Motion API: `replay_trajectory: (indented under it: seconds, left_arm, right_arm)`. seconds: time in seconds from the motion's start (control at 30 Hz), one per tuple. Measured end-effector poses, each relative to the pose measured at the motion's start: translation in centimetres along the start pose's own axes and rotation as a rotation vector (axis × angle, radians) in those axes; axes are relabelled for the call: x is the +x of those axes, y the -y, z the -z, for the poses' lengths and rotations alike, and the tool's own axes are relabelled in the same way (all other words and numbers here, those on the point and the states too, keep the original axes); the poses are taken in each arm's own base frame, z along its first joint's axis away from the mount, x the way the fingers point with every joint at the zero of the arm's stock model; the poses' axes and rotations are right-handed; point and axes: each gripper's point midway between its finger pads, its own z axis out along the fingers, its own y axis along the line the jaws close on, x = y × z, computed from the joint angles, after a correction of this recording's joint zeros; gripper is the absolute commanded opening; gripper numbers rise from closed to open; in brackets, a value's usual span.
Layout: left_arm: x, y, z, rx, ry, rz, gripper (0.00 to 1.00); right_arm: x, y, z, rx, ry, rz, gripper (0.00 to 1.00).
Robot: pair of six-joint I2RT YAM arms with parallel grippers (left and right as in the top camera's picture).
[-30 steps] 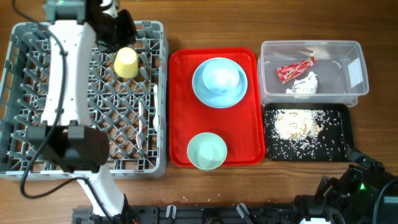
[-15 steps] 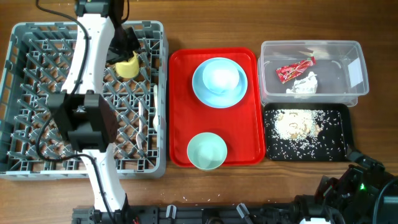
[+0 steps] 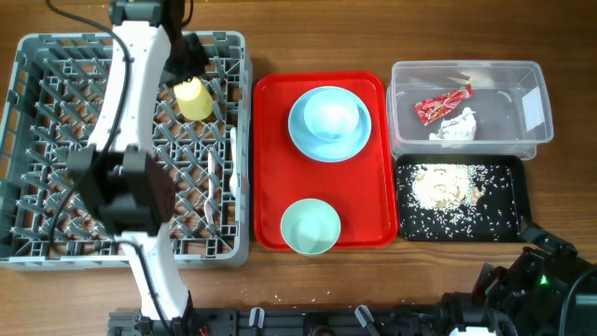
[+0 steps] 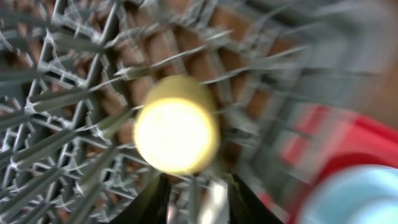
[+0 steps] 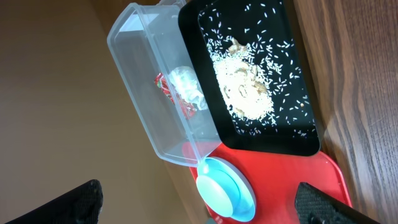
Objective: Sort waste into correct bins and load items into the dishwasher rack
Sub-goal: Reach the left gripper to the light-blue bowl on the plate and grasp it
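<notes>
grey plastic rack [image 3: 42, 121], glossy red tray [image 3: 270, 177]

The left arm [image 3: 131, 84] is a long white shell link, a bulky black joint housing [image 3: 121, 191], then another white link. A thin black cable [image 3: 56, 224] loops beside it. The left gripper [image 4: 194, 196] has two dark, tapered fingers [image 4: 149, 200]. The right arm [image 3: 550, 266] is black and angular, with a small green light [image 3: 542, 280].

- Brown wooden table [image 3: 280, 37], grain showing.
- Grey dishwasher rack [image 3: 13, 140] at its left end.
- Red tray [image 3: 266, 168] in the middle, just beside the rack.
- Clear tub [image 3: 522, 79] at right, with the black tray [image 3: 504, 229] just beside it.
</notes>
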Motion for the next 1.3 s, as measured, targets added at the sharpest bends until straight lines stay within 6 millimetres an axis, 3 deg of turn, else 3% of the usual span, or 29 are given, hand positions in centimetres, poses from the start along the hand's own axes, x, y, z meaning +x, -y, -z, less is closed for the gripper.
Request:
replay_trajectory:
  seconds: [0.07,0.1,0.17,0.27,0.33,0.43,0.67,0.77,0.93,0.97,1.0,1.23,1.3]
  left_arm:
    - [0.0,2.0,3.5,0.077,0.065,-0.023,0.46]
    - [0.4,3.8,6.4,0.142,0.113,-0.052,0.46]
    - [2.5,7.4,10.9,0.247,0.171,-0.132,0.47]
    - [6.2,11.8,13.2,0.331,0.167,-0.247,0.46]
    - [9.5,15.7,12.1,0.363,0.122,-0.343,0.46]
    - [12.9,19.6,9.2,0.368,0.066,-0.432,0.44]
    - [20.5,26.0,1.1,0.319,-0.030,-0.601,0.43]
    - [22.6,26.7,-2.3,0.275,-0.072,-0.637,0.43]
    - [24.2,26.0,-7.5,0.172,-0.113,-0.661,0.39]
    - [24.2,25.9,-8.1,0.160,-0.116,-0.662,0.30]
    - [24.2,25.8,-8.6,0.148,-0.115,-0.664,0.07]
    - [23.1,25.1,-9.5,0.086,-0.062,-0.663,0.04]
    - [23.1,24.0,-9.0,0.057,-0.089,-0.664,0.04]
  right_arm:
    - [0.0,0.0,0.0,0.000,0.000,0.000,1.00]
    - [0.0,0.0,0.0,0.000,0.000,0.000,1.00]
    - [0.0,0.0,0.0,0.000,0.000,0.000,1.00]
    - [0.0,0.0,0.0,0.000,0.000,0.000,1.00]
    - [0.0,0.0,0.0,0.001,0.001,0.000,1.00]
    - [0.0,0.0,0.0,0.000,0.000,0.000,1.00]
    - [0.0,0.0,0.0,0.000,0.000,0.000,1.00]
    - [0.0,0.0,0.0,0.000,0.000,0.000,1.00]
    - [0.0,0.0,0.0,0.000,0.000,0.000,1.00]
    - [0.0,0.0,0.0,0.000,0.000,0.000,1.00]
    - [0.0,0.0,0.0,0.001,0.000,0.000,1.00]
    - [0.0,0.0,0.0,0.000,0.000,0.000,1.00]
    - [0.0,0.0,0.0,0.000,0.000,0.000,1.00]
